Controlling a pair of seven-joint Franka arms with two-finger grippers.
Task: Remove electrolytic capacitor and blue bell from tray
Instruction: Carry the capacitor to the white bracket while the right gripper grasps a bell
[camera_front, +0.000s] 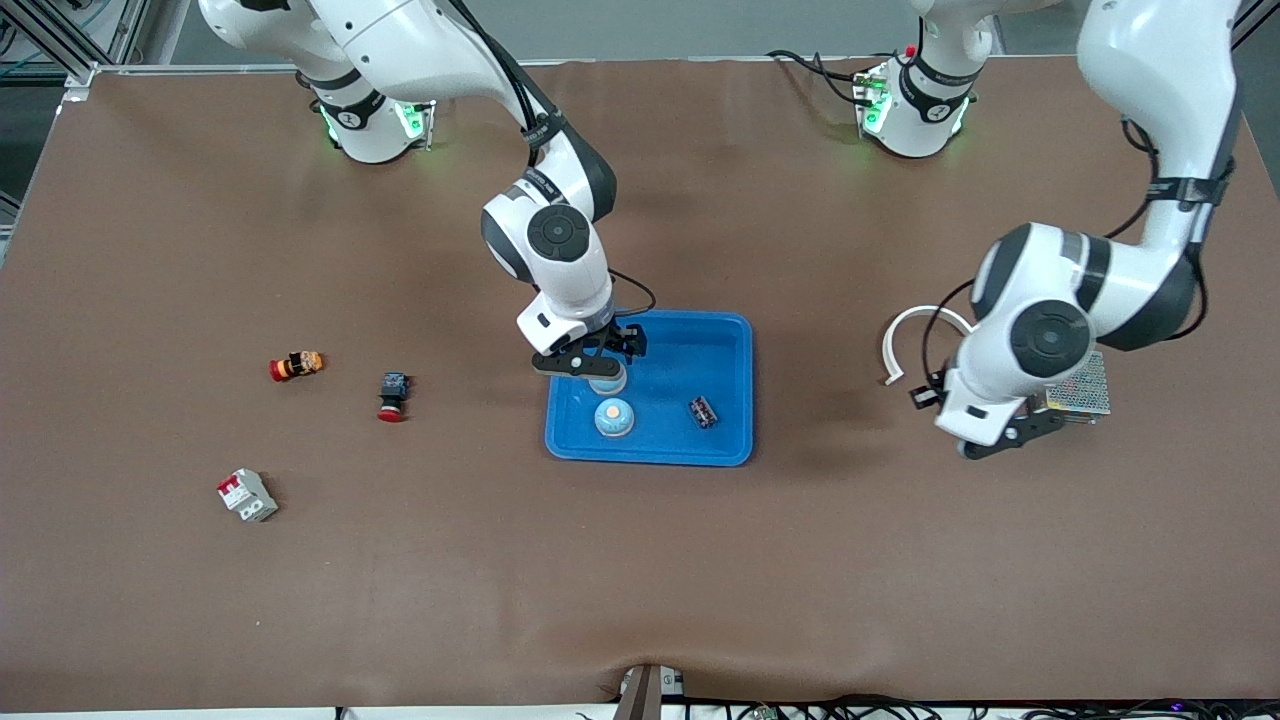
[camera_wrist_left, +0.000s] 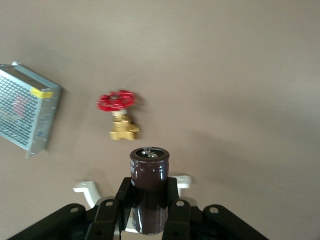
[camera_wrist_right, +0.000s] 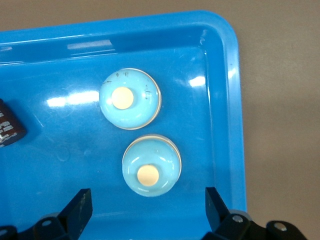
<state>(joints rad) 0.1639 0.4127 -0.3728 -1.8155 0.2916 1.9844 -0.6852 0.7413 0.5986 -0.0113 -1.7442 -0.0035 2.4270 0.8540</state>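
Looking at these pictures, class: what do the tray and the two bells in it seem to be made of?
Tray: probably moulded plastic, glossy; bright reflections streak its floor and its rim is rounded.
Bells: pale blue domes, smooth and shiny, maybe painted metal or plastic; the look leaves it open. Each has a cream button on top.

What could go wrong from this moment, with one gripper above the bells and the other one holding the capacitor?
1. Two blue bells lie close together in the tray; the open right gripper, over them, may bump one while taking the other.
2. The left gripper holds the capacitor above the table; set down upright, it could topple and roll toward the red-handled valve.
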